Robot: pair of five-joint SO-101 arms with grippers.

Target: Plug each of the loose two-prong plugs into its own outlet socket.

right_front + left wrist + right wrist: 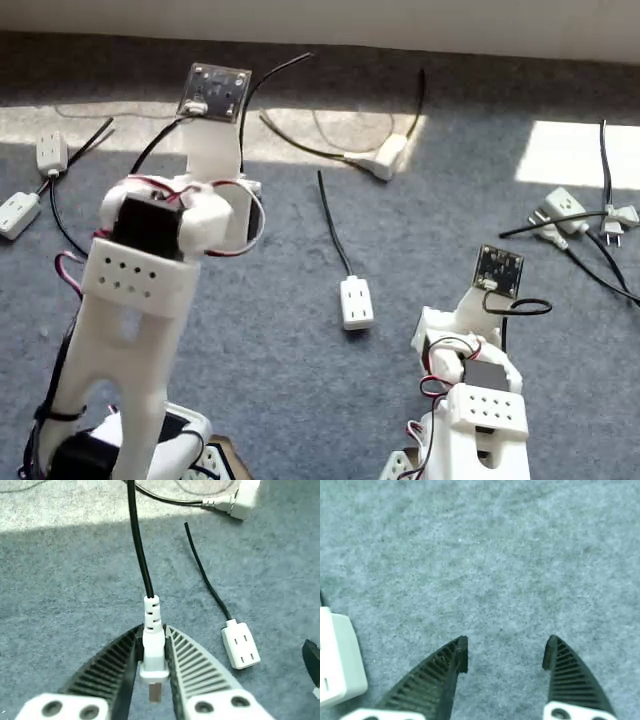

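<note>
My left gripper (152,630) is shut on a white two-prong plug (153,655), held above the carpet with its prongs pointing back toward the wrist. The plug's black cord (139,545) runs away from the fingers. A white outlet socket (241,646) on a short black cord lies on the carpet beside and beyond the held plug; in the high view this socket (357,303) sits mid-floor between the arms. My right gripper (506,645) is open just over bare carpet, with a white socket block (335,655) off to one side of it.
A joined plug and socket (385,160) lies at the back centre. Two white sockets (50,152) (15,212) lie at the far left. Loose white plugs and sockets (565,205) with black cords lie at the far right. Grey carpet (300,380) covers the floor.
</note>
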